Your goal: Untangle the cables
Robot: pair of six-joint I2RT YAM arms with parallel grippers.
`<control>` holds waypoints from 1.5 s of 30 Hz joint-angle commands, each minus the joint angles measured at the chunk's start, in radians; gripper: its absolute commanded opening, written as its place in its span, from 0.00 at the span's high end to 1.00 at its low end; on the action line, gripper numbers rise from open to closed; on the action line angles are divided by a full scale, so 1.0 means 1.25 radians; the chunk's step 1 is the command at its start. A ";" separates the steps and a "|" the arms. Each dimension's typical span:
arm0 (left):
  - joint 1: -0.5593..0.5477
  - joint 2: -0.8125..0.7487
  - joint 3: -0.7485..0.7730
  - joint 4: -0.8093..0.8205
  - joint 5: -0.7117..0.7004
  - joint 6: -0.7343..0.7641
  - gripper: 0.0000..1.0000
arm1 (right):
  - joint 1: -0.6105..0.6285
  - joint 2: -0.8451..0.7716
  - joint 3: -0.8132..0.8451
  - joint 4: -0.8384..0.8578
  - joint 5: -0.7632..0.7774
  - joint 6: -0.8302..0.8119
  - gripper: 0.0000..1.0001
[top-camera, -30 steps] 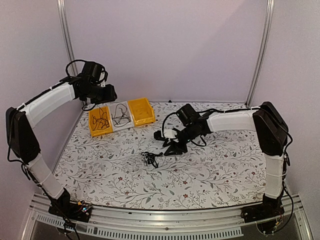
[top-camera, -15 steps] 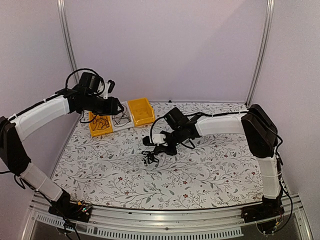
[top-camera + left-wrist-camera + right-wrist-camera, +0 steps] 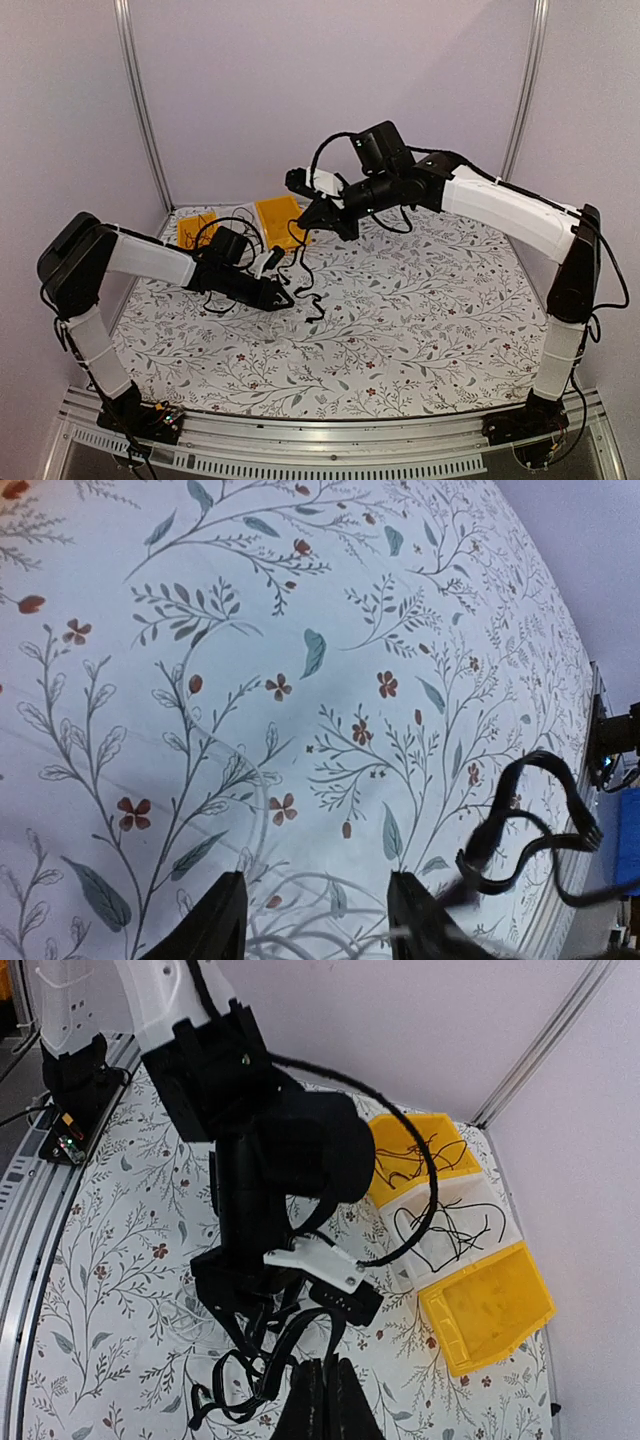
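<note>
The right gripper (image 3: 320, 1385) is clenched on the cables (image 3: 235, 1385), a black bundle hanging from it above the tabletop (image 3: 430, 330), left of centre and toward the far edge. The lowest loops come down next to the left gripper (image 3: 280, 298). That one is released, jaws apart and low over the floral tabletop, with pale, see-through strands on the surface between them and a blurred black loop just beside its right finger. Its fingers are cut off at the bottom of the left wrist view.

The strands in the bundle overlap, and in the right wrist view the left arm (image 3: 250, 1130) covers part of them, so they cannot be counted.

Three bins stand in a row at the far left corner: a first yellow bin (image 3: 468, 1158) nearest the left edge, a white bin (image 3: 508, 1222) and a second yellow bin (image 3: 490, 1305). From above, the left arm hides the near part of the white one. Loose cords (image 3: 410, 1155) lie in the first yellow bin and in the white bin.
</note>
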 commanded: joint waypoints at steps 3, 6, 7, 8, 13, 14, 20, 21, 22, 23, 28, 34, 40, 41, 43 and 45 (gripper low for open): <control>-0.009 0.123 -0.019 0.123 0.038 -0.010 0.54 | -0.001 -0.023 0.167 -0.067 -0.020 0.098 1.00; -0.008 0.150 -0.028 0.104 0.025 -0.004 0.57 | -0.001 -0.027 0.241 -0.051 -0.010 0.125 1.00; -0.008 0.153 -0.034 0.099 0.023 0.000 0.58 | -0.001 -0.030 0.260 -0.041 -0.006 0.132 1.00; -0.009 0.154 -0.041 0.099 0.020 -0.001 0.58 | -0.001 -0.034 0.279 -0.030 0.004 0.138 1.00; -0.008 0.146 -0.073 0.099 0.008 -0.005 0.58 | -0.002 -0.061 0.333 0.056 0.049 0.181 1.00; -0.009 0.144 -0.075 0.096 0.005 -0.010 0.58 | -0.003 -0.067 0.339 0.073 0.053 0.188 1.00; -0.008 0.053 -0.079 0.059 -0.031 -0.019 0.54 | -0.007 -0.094 0.314 0.099 0.065 0.137 1.00; -0.008 0.019 -0.080 0.053 -0.045 -0.021 0.53 | -0.013 -0.099 0.293 0.100 0.064 0.129 1.00; -0.008 -0.013 -0.081 0.048 -0.056 -0.023 0.52 | -0.017 -0.108 0.275 0.103 0.062 0.127 1.00; -0.008 -0.046 -0.080 0.047 -0.065 -0.024 0.51 | -0.025 -0.113 0.261 0.107 0.058 0.139 1.00; -0.009 -0.148 -0.053 0.022 -0.111 -0.035 0.51 | -0.068 -0.120 0.260 0.116 0.020 0.219 1.00; -0.011 -0.295 -0.061 -0.003 -0.228 -0.040 0.39 | -0.070 -0.141 0.200 0.115 0.015 0.197 1.00; -0.029 -0.405 -0.128 0.090 -0.184 0.118 0.26 | -0.070 -0.148 0.166 0.117 -0.005 0.202 1.00; -0.038 -0.412 -0.125 0.096 -0.188 0.149 0.27 | -0.070 -0.147 0.167 0.118 -0.008 0.204 1.00; -0.050 -0.413 -0.107 0.100 -0.200 0.204 0.27 | -0.070 -0.148 0.169 0.119 -0.012 0.208 1.00; -0.055 -0.400 -0.077 0.092 -0.204 0.251 0.28 | -0.070 -0.150 0.169 0.119 -0.015 0.213 1.00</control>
